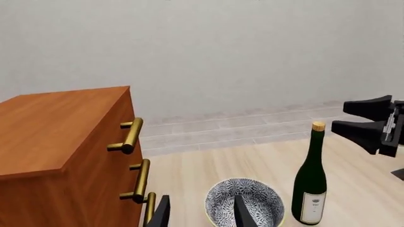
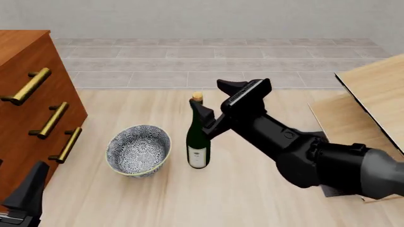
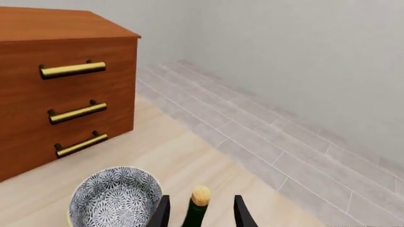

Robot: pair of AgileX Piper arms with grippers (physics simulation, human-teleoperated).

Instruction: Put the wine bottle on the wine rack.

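Observation:
The wine bottle stands upright on the wooden table, dark green with a tan cork and a white label. It also shows in the left wrist view. My right gripper is open at the bottle's neck. In the right wrist view the cork sits between the two spread fingers, with gaps on both sides. The wine rack, slanted light-wood panels, stands at the right edge. My left gripper is open and empty, low at the near left, pointing at the bowl.
A blue-patterned bowl sits just left of the bottle. A reddish-brown drawer cabinet with brass handles fills the left side. Grey tiled floor and a wall lie beyond the table's far edge.

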